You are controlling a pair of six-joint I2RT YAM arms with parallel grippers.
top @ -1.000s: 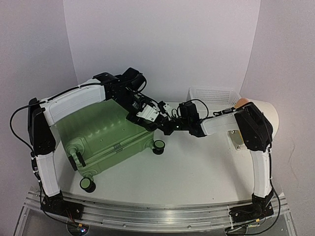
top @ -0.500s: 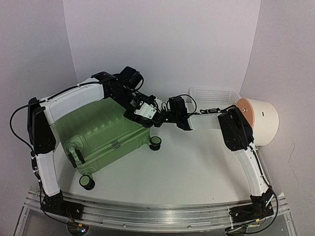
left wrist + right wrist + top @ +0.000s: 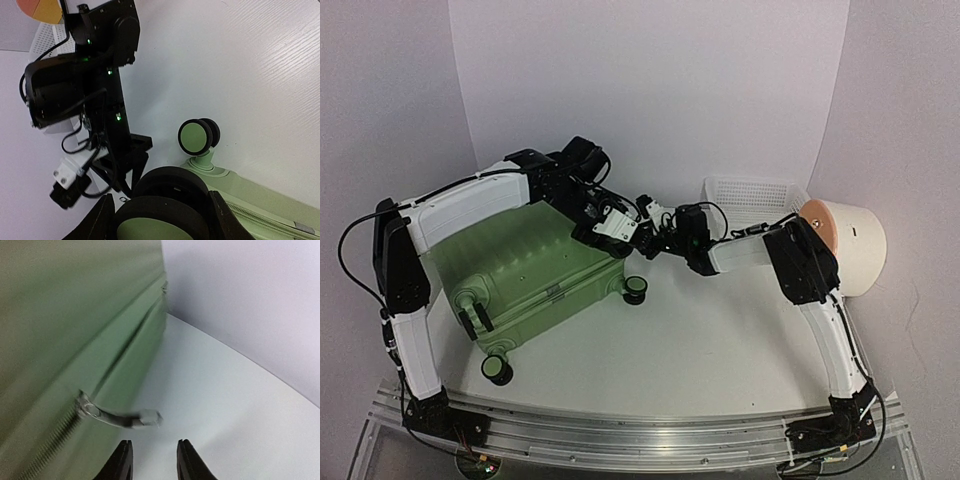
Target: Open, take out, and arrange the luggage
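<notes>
Right gripper [image 3: 152,461]: jaws narrowly parted and empty, just short of the zipper pull [image 3: 120,417] jutting from the seam of the luggage [image 3: 520,265]. Left gripper [image 3: 161,200]: closed about one green-hubbed wheel [image 3: 170,182] at the case's far right corner, a second wheel [image 3: 197,137] just beyond. The luggage lies closed on its side across the left half of the table [image 3: 720,340], a white basket [image 3: 750,190] and cream cylinder [image 3: 855,250] well apart at the right.

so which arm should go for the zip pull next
Right. The right jaws stand open just short of the zip pull, which sticks out from the suitcase. The left jaws hold a wheel.
</notes>
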